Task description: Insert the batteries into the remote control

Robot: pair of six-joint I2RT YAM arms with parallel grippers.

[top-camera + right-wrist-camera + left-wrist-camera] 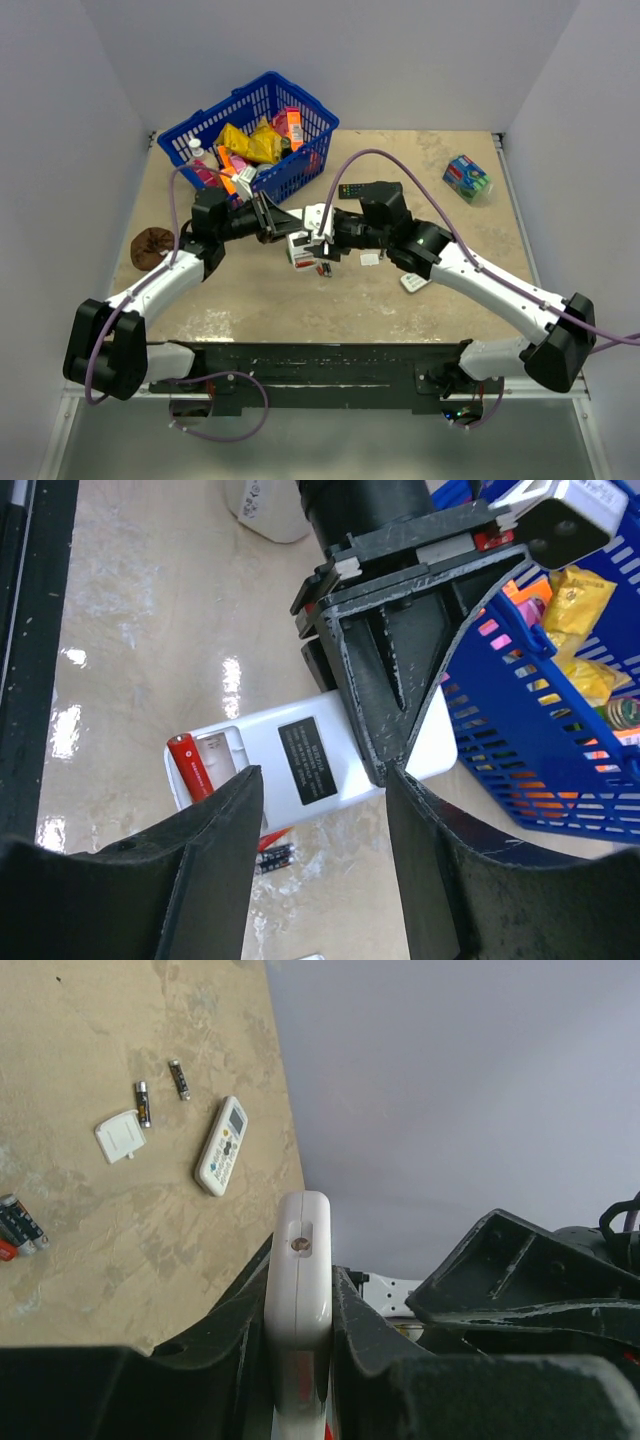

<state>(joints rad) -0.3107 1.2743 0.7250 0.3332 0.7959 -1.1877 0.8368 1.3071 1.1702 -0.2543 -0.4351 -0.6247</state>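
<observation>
Pale grey walls [330, 50] box in the glossy, mottled beige table [420, 300], with a blue plastic basket [296, 172] at eleven o'clock. Near table centre the left gripper [300, 1260] has its fingers pinching the small white rectangular remote [300, 755], its battery bay uncovered. The right gripper [322, 780] hovers there with its fingers spread and empty. A red-orange cylindrical battery [190, 765] lies at the bay's six o'clock end. It likely needs pressing flat, remote kept level, before fetching the slim dark batteries [322, 268] at six o'clock.

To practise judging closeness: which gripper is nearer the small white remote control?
Left. The left gripper is clamped on the remote control; the right gripper, open, hovers close by its battery end.
</observation>
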